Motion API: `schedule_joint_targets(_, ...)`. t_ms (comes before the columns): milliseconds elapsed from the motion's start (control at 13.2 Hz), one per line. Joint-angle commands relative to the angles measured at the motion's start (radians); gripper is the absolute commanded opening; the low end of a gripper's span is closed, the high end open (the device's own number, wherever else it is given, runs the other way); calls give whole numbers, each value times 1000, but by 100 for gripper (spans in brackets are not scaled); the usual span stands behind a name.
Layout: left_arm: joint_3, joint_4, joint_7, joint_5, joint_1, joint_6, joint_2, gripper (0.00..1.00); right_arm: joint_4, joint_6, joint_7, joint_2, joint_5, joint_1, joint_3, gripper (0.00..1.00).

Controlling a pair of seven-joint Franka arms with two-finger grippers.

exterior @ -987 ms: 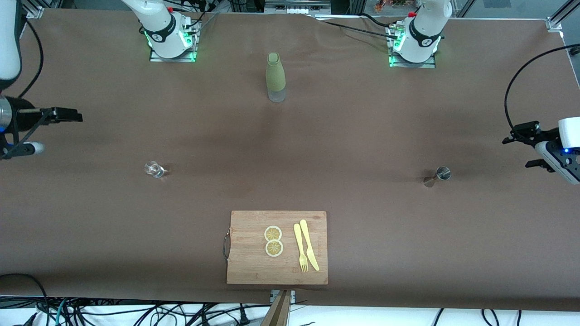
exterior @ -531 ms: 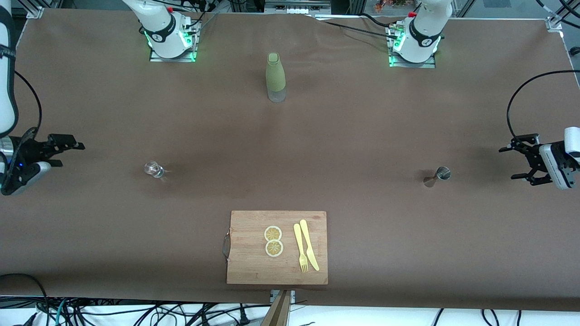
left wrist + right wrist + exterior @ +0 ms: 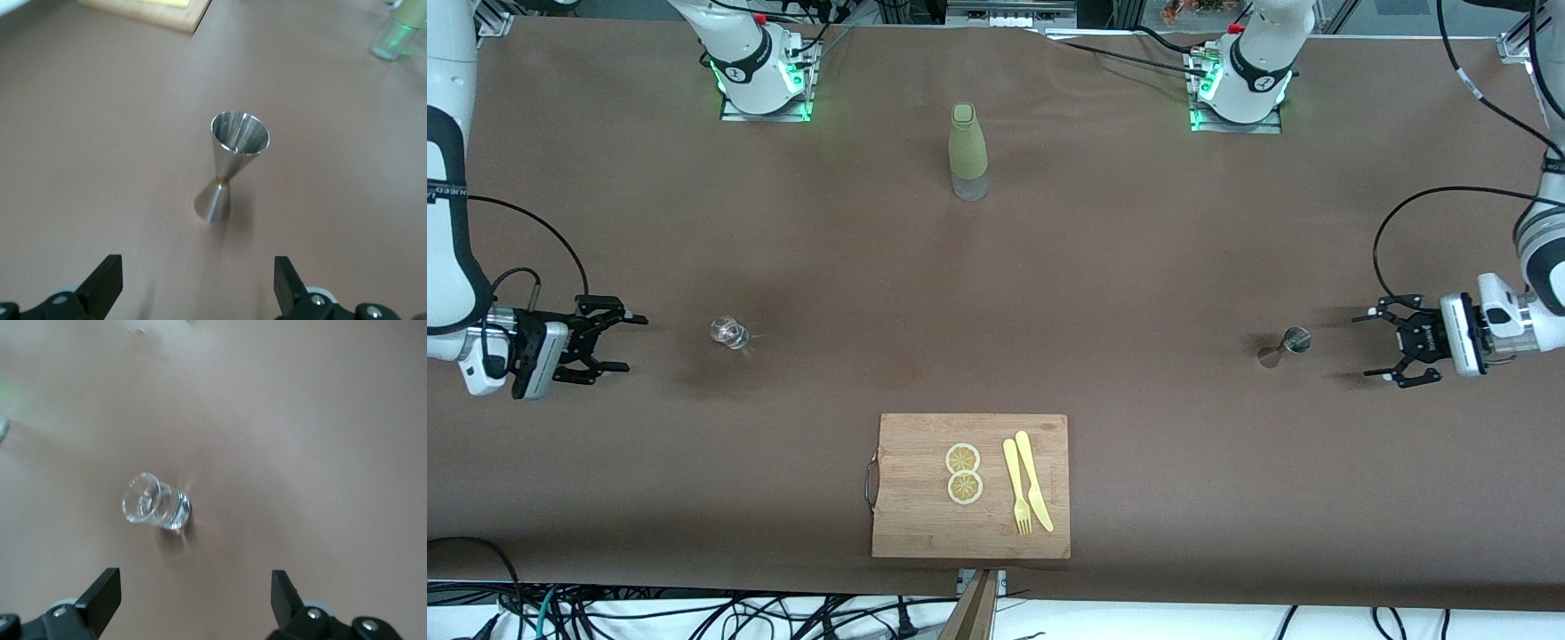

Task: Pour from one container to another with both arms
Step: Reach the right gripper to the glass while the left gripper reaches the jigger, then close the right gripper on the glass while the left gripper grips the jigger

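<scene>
Toward each end of the brown table (image 3: 1103, 267), upright and squarely ahead of spread jaws: steel hourglass jigger (image 3: 1286, 345) before left gripper (image 3: 1389, 348), small clear glass (image 3: 729, 332) before right gripper (image 3: 615, 342), both unheld.

A robotics lab, staged as a small bar or kitchen counter. Two white arms (image 3: 738, 44) stand bolted on metal base plates (image 3: 765, 111) lit green at the top of the front view, on a long table (image 3: 1138, 231) under plain brown covering. Aluminium frame corners (image 3: 1516, 44) show at the upper edges, and loose black cables (image 3: 694, 613) tangle along the bottom. The props are a bottle (image 3: 967, 151), a shot glass (image 3: 729, 332), a jigger (image 3: 1285, 345) and a cutting board (image 3: 969, 484).
</scene>
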Motion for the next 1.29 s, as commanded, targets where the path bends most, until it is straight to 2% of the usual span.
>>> schedule_joint_targets(0, -8, 23, 174, -88, 9, -13, 81, 100, -26, 12, -203, 22, 131, -16, -1, 100)
schedule_joint_targets(152, -8, 24, 229, -124, 40, -27, 155, 100, -28, -3, -365, 75, 236, -23, -4, 100)
schedule_joint_targets(304, -11, 31, 270, -142, 52, -62, 207, 100, -29, -40, -483, 108, 292, -29, -6, 100)
schedule_joint_targets(683, -42, 69, 277, -200, 52, -178, 247, 100, -58, -120, -549, 120, 295, -26, -4, 100)
schedule_joint_targets(911, -48, 69, 359, -269, 49, -185, 267, 100, -60, -184, -630, 158, 333, -22, -4, 100)
schedule_joint_targets(1215, -61, 74, 369, -293, 49, -180, 269, 98, -60, -215, -706, 204, 360, -22, -4, 100)
